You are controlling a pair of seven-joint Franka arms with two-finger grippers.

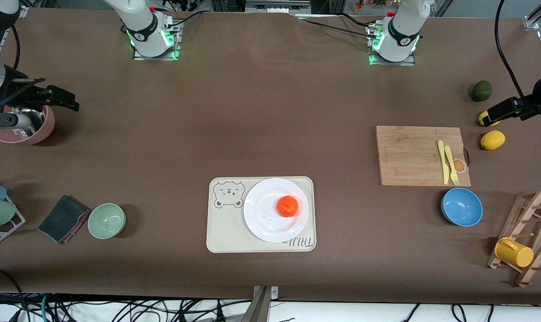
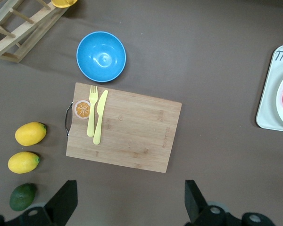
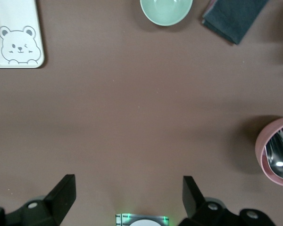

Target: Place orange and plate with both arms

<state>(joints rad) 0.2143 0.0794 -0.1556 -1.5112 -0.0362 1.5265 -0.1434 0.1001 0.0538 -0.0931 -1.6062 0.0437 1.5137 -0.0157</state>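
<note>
A big brown table (image 1: pixel 270 112) fills the front view. The tray (image 1: pixel 226 232), cream with a bear face, sits in the middle of the table close to the front camera's edge. The plate (image 1: pixel 266 210) lies on the tray, on the part toward the left arm's end, and the orange (image 1: pixel 288 206) rests in the plate.

From the tray toward the right arm's end come a green bowl (image 1: pixel 107 220) and then a dark cloth (image 1: pixel 63 218). A pink bowl (image 1: pixel 27 132) with something shiny inside is farther from the front camera than the tray, near the table edge at that end.

From the tray toward the left arm's end sits a blue bowl (image 1: pixel 461 207), and past it a wooden rack (image 1: pixel 527 237) with a yellow cup (image 1: pixel 513 252) at the table edge. A wooden board (image 1: pixel 413 154) lies farther from the front camera than the blue bowl, with a yellow knife (image 1: pixel 442 161) and a yellow fork (image 1: pixel 451 166) on it. Two lemons (image 2: pixel 30 133) and a dark green fruit (image 1: pixel 481 91) lie by the board.

From the tray up to the arm bases the brown top is bare and wide.

The left gripper (image 2: pixel 129 202) hangs over bare table just beside the board, fingers wide apart, holding nothing. The right gripper (image 3: pixel 127 200) hangs over bare table near the pink bowl, fingers wide apart too, holding nothing.
</note>
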